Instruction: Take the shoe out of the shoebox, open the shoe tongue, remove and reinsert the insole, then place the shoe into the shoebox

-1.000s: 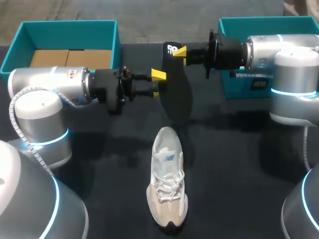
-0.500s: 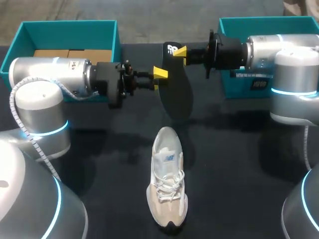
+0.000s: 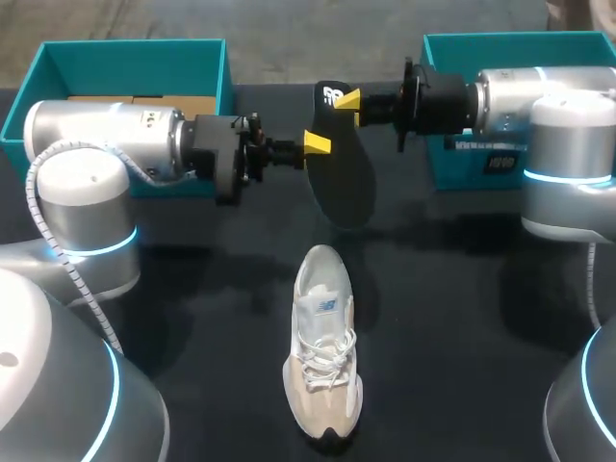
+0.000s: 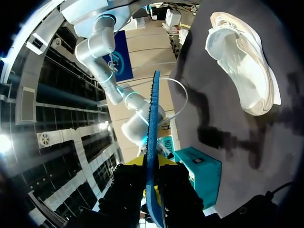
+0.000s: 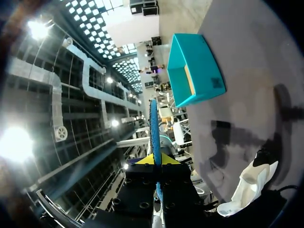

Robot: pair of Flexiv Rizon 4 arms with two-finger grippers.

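My right gripper (image 3: pixel 348 99) is clamped on the heel end of the black insole (image 3: pixel 342 183). From the right wrist cam the insole (image 5: pixel 153 123) runs edge-on straight out between the yellow tips. My left gripper (image 3: pixel 316 144) comes in from the other side and has the same insole pinched lower down along its edge; on the left wrist cam the insole (image 4: pixel 153 123) sits tight between the two black fingers (image 4: pixel 127 186), so both grippers are grasping it at once. The insole hangs in the air lying flat, over the far part of the table (image 3: pixel 462 318), roughly between the two teal boxes. The shoe (image 3: pixel 324 356) is out on the table, upright on its sole, nearer to me than the insole and well apart from both grippers, toe end toward me. The left box (image 3: pixel 130 46) has brown cardboard in it, and the right box (image 3: pixel 452 43) sits behind my right arm.
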